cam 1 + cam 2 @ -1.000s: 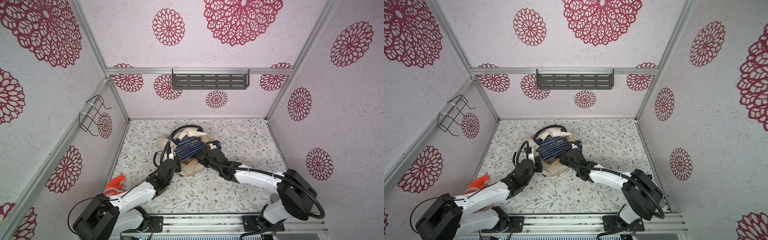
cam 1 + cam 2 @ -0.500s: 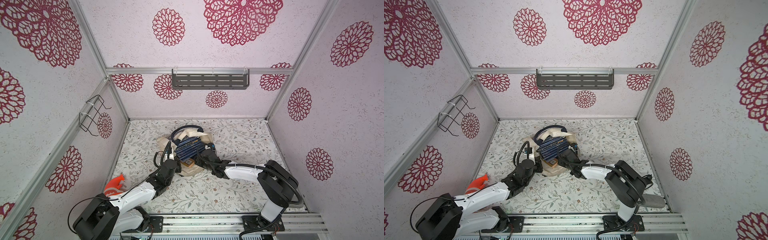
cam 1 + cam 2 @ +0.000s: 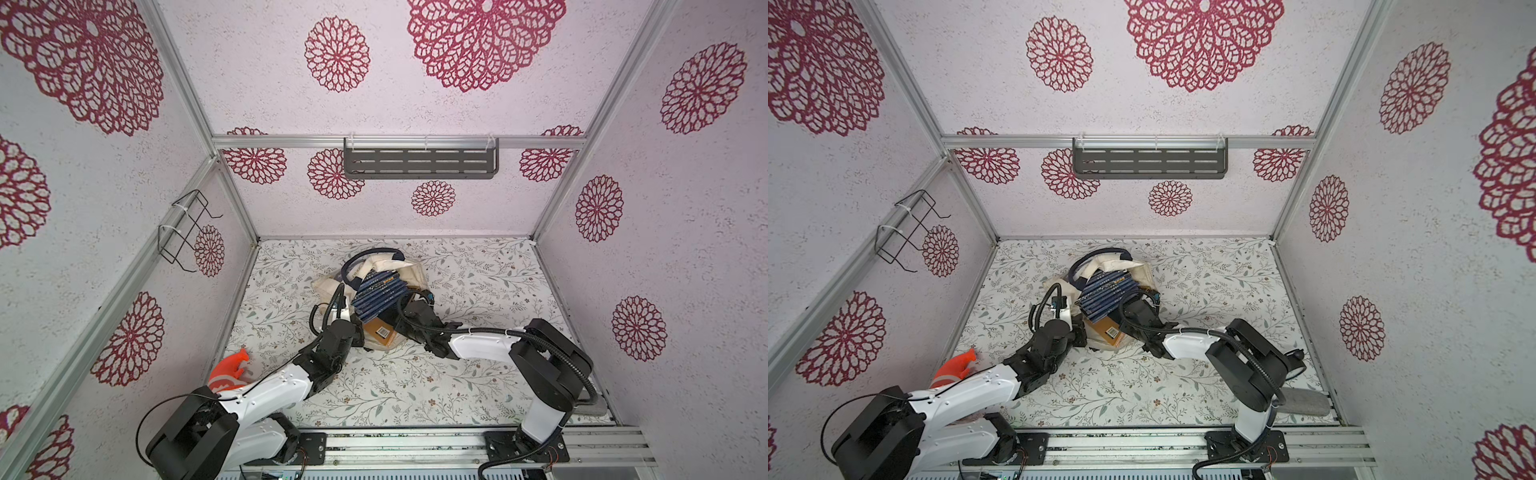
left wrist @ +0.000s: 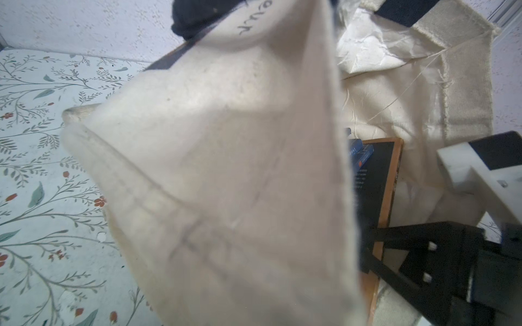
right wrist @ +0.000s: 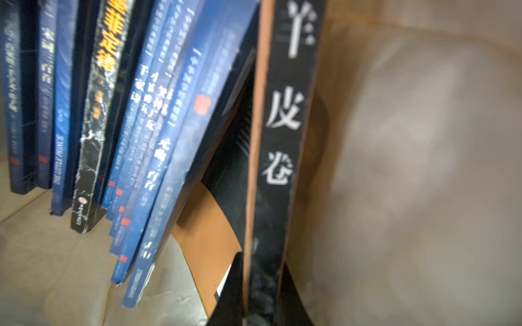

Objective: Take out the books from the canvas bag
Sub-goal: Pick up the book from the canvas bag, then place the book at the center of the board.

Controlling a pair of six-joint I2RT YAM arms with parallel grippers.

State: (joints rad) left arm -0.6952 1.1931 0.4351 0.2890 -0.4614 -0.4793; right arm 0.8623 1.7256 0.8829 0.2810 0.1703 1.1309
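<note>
The cream canvas bag (image 3: 411, 270) (image 3: 1142, 270) lies slumped at mid-table with several dark blue books (image 3: 378, 295) (image 3: 1106, 293) showing in its mouth. An orange-brown book (image 3: 380, 332) (image 3: 1108, 330) sits at the near end of the row. My right gripper (image 3: 401, 322) (image 5: 261, 307) is shut on this book's black spine (image 5: 276, 141), one finger on each side. My left gripper (image 3: 358, 332) (image 3: 1079, 330) is at the bag's near rim, shut on the canvas. In the left wrist view the cloth (image 4: 226, 169) hides its fingers.
An orange object (image 3: 230, 368) lies by the left wall at the front. A grey roll (image 3: 1304, 403) lies at the front right edge. A grey shelf (image 3: 419, 164) hangs on the back wall and a wire rack (image 3: 183, 230) on the left wall.
My right gripper has closed onto the orange-brown book's spine, and the right arm's elbow has swung. The left arm and the bag's rim have stayed put.
</note>
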